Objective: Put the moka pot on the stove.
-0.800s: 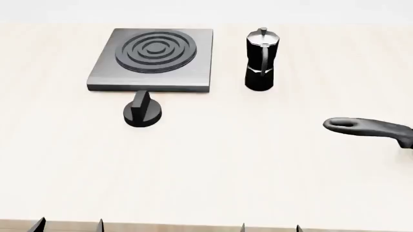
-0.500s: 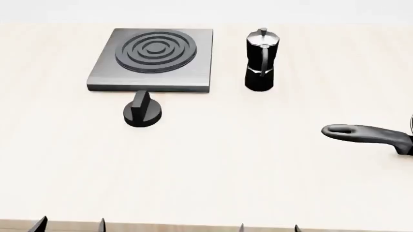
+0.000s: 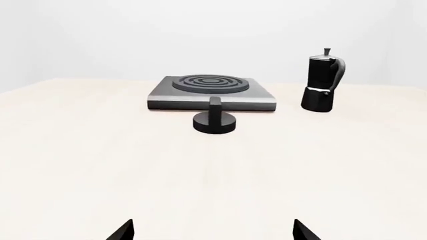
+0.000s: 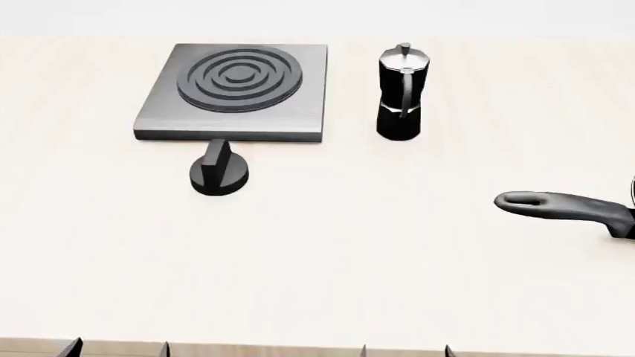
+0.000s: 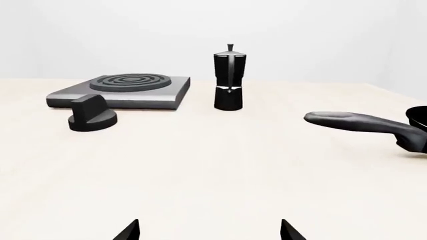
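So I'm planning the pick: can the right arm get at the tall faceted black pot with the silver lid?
Probably yes: bare table lies between the right gripper and the moka pot, with the black pan handle off to the side.

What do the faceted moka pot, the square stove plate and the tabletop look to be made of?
The faceted black moka pot looks like dark-coated metal with a shiny silver lid that catches highlights. The flat square grey stove plate looks like brushed metal: matte sheen, fine streaks, darker ringed burner. The pale tabletop looks like light wood or laminate with faint grain; which one is unclear.
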Controlling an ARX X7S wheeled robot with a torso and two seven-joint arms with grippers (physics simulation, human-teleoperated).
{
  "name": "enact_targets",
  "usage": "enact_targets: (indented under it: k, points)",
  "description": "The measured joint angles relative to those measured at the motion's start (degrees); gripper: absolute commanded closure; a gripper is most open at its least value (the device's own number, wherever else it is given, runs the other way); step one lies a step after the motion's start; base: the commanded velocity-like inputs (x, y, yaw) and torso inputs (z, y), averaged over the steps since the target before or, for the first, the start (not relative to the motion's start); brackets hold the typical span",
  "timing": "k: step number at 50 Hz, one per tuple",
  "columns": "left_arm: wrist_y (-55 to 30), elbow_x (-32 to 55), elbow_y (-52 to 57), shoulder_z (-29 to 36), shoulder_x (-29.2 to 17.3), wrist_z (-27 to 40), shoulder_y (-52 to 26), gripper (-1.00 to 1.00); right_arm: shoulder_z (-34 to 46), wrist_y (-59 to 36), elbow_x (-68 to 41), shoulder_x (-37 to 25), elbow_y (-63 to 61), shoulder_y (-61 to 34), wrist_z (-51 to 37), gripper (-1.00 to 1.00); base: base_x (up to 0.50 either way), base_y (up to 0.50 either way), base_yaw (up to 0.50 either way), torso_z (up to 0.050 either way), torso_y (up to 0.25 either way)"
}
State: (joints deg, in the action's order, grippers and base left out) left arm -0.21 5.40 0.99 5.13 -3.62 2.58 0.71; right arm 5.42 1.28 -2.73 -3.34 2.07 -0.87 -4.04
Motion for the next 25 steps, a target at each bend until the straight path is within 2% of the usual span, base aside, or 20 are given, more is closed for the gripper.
enact_targets:
  k: [25]
  points:
    - [2.05,1.68,0.81,2.17,-2.04,2.63,0.27,-1.00,3.21,-0.10,-0.67,-2.29,-4.66,1.19,-2.78,-1.00,0.00,0.00,0.00,0.000,0.000]
